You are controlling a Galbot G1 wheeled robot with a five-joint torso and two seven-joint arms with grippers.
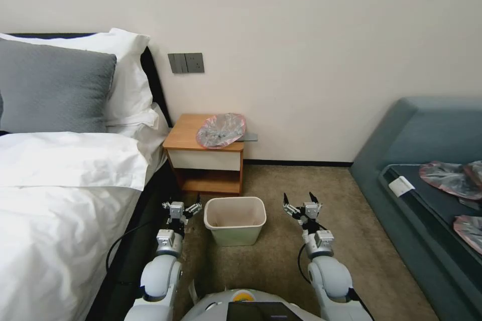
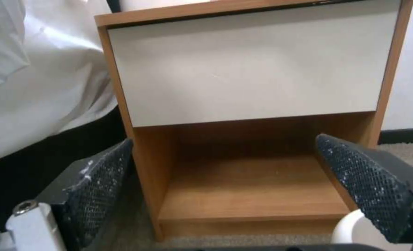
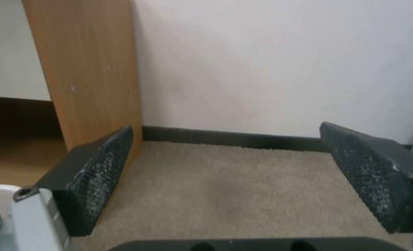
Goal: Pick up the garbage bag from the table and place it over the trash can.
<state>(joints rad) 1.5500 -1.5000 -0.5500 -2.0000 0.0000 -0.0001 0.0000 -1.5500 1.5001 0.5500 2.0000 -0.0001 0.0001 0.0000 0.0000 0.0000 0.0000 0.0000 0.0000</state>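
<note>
- The garbage bag (image 1: 221, 130) lies crumpled on the right part of the table (image 1: 187, 136), its edge hanging slightly past the right side, next to the wall.
- The trash can (image 1: 235, 219) stands on the carpet (image 1: 301, 185) just in front of the table, open and looking empty, between my two arms.
- My left gripper (image 1: 187, 207) hovers low beside the can's left side, jaws apart and holding nothing; the left wrist view faces the table's white drawer front (image 2: 248, 66) and the shelf gap.
- My right gripper (image 1: 300, 199) hovers low on the can's right side, jaws apart and holding nothing, aimed at the wall and the table's side panel (image 3: 88, 69).
- Risk: both grippers sit well below the tabletop, so I judge that raising them close in could clip the table's front edge.
- Risk: the bag is thin and flat, so I could pinch one layer only, or slide it off the right edge toward the wall.
- Risk: the can is light, so a bump could shift or tip it.
- Risk: similar bags (image 1: 447, 178) lie on the blue sofa (image 1: 401, 135) at right; wrong target.
</note>
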